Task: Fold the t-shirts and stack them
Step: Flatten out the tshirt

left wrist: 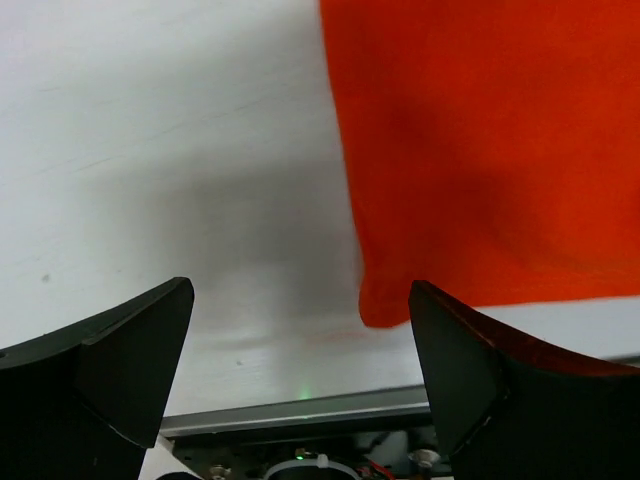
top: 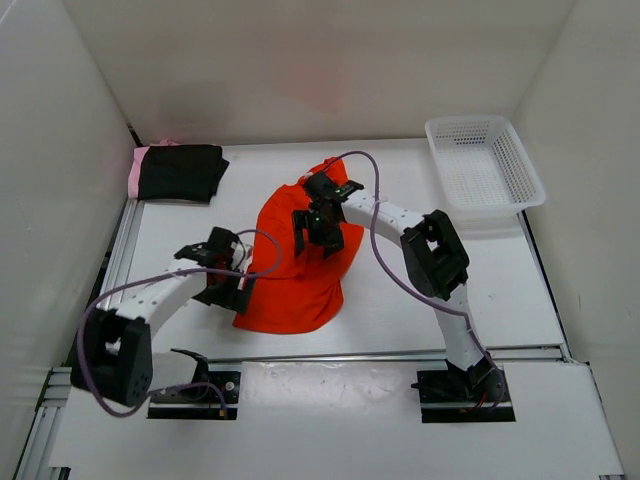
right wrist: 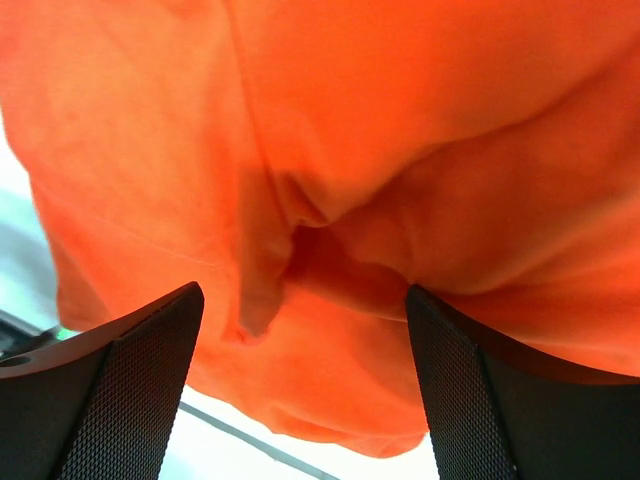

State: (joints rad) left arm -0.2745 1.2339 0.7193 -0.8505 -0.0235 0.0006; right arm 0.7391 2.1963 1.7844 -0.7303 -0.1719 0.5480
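The orange-red t-shirt [top: 295,265] lies rumpled in the middle of the table. It fills the right wrist view [right wrist: 400,150] and shows at the upper right of the left wrist view [left wrist: 490,150]. My right gripper [top: 320,232] is open above the shirt's middle, holding nothing. My left gripper [top: 232,275] is open at the shirt's left edge, its jaws either side of the shirt's near corner [left wrist: 385,305], holding nothing. The black t-shirt [top: 182,172] lies folded at the back left on top of the pink t-shirt [top: 135,172], of which only an edge shows.
A white mesh basket [top: 483,162] stands at the back right. White walls close in the table on three sides. A metal rail [top: 380,354] runs along the table's near edge.
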